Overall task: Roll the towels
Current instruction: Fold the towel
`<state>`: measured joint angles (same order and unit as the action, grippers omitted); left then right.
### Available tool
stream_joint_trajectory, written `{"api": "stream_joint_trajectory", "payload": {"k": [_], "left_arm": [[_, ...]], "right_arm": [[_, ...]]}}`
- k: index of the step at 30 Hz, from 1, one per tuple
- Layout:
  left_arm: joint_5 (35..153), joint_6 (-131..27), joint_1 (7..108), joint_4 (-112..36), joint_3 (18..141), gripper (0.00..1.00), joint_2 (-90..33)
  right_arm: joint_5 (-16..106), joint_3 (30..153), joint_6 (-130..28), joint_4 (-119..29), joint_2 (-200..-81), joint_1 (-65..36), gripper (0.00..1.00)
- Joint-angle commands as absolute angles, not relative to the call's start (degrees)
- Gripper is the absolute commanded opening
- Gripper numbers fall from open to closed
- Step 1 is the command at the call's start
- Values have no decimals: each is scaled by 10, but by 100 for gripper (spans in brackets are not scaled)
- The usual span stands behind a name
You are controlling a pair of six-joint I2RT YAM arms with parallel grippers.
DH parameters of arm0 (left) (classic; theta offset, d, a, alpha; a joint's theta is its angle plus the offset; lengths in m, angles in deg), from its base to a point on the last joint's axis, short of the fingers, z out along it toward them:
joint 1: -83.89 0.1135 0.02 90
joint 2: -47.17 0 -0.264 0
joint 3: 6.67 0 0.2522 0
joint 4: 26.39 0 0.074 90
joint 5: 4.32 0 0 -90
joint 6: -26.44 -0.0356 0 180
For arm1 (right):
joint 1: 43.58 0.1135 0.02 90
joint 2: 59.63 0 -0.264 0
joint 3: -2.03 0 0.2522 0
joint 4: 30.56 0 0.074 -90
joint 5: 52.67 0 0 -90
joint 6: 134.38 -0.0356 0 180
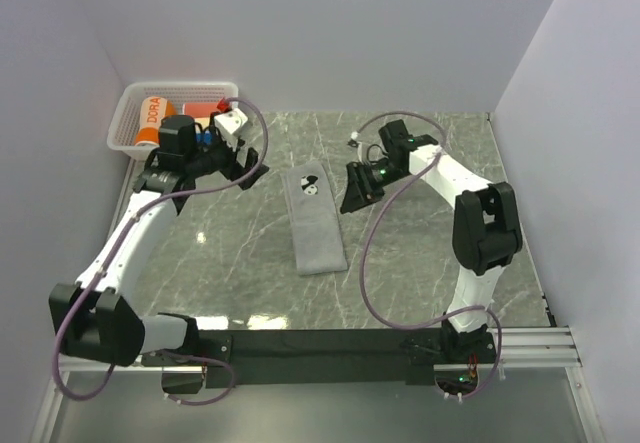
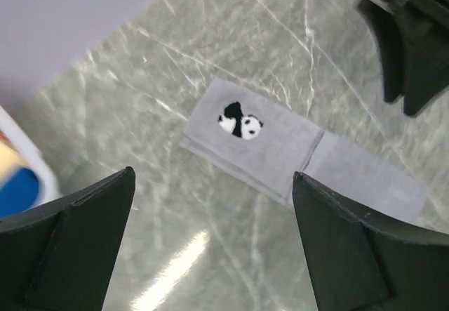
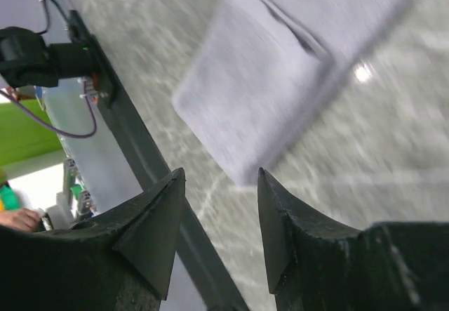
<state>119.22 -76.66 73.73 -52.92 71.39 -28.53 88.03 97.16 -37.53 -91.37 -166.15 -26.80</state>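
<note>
The grey towel (image 1: 316,225) lies flat on the marble table as a long folded strip, its panda patch (image 1: 309,185) at the far end. It also shows in the left wrist view (image 2: 280,153) and, blurred, in the right wrist view (image 3: 259,93). An orange towel lettered "DORA" (image 1: 150,119) sits rolled in the white basket (image 1: 128,105). My left gripper (image 1: 240,168) hovers left of the towel's far end, open wide (image 2: 214,175) with nothing in it. My right gripper (image 1: 356,193) hangs just right of the towel, open (image 3: 221,172) and empty.
The basket at the far left corner also holds a red roll (image 1: 203,108) and a blue one (image 2: 17,192). White walls close in the table on three sides. A black rail (image 1: 330,343) runs along the near edge by the arm bases.
</note>
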Motion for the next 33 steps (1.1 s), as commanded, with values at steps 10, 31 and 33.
{"api": "stream_joint_trajectory", "payload": {"k": [10, 31, 33], "left_arm": [[1039, -1009, 533, -585, 527, 74, -165], [868, -1003, 218, -432, 463, 55, -352], [863, -999, 219, -424, 463, 49, -375]], "right_arm": [[891, 1023, -463, -818, -1791, -167, 49], [900, 981, -477, -794, -1864, -168, 43], [901, 980, -475, -795, -1861, -169, 43]]}}
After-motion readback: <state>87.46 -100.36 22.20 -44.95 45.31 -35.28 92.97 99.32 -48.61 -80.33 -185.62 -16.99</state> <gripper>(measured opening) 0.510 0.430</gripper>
